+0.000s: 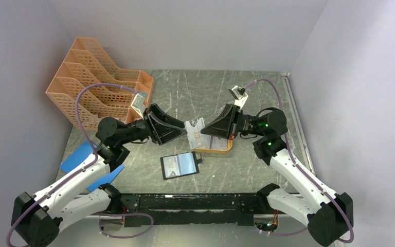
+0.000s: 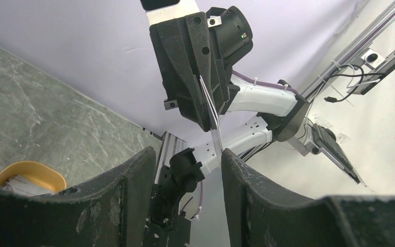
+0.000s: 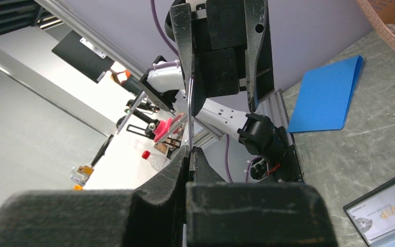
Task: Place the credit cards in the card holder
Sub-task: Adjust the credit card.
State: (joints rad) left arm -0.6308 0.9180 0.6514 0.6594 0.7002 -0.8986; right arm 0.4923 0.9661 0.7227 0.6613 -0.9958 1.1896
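Two pale credit cards (image 1: 194, 131), one on the other, hang in the air between the two grippers, above the orange tray. My right gripper (image 3: 190, 150) is shut on their right end; in that wrist view the cards show edge-on. My left gripper (image 2: 187, 153) stands open around the cards' other end, which lies close against one finger (image 2: 236, 175); I cannot tell if it touches. The black card holder (image 1: 180, 165) lies open on the table in front of the tray, with a card (image 3: 380, 213) in its clear pocket.
The orange oval tray (image 1: 221, 150) sits under the grippers, with pale cards (image 2: 20, 184) inside it. An orange file rack (image 1: 95, 87) stands at the back left. A flat blue sheet (image 1: 79, 157) lies by the left arm.
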